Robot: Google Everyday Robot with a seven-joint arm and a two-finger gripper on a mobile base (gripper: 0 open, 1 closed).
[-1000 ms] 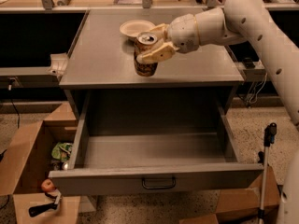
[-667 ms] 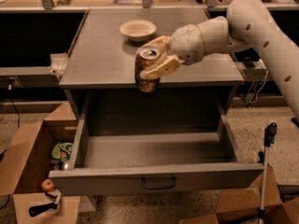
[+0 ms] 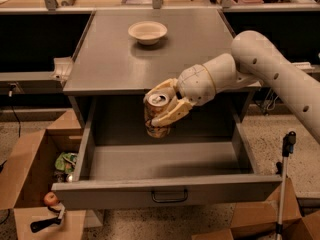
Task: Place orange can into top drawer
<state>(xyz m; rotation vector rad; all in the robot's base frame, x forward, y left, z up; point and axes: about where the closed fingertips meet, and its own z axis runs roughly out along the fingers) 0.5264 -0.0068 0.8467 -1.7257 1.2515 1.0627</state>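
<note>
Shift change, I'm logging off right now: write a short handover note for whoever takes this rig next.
Gripper: shut on the small orange-brown and cream mottled drink can, held roughly upright in the air over the rear of the wide grey metal top drawer.
Drawer: pulled open.
Done: can grasped and positioned over the drawer.
Left: lower it onto the drawer floor, release, withdraw the arm.

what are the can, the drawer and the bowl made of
orange can: thin metal, likely aluminium, by its shiny silver top; the claw holds it over the open drawer.
top drawer: sheet metal, matte grey, with flat thin walls.
bowl: cream, matte; paper, plastic or ceramic, cannot tell.
</note>
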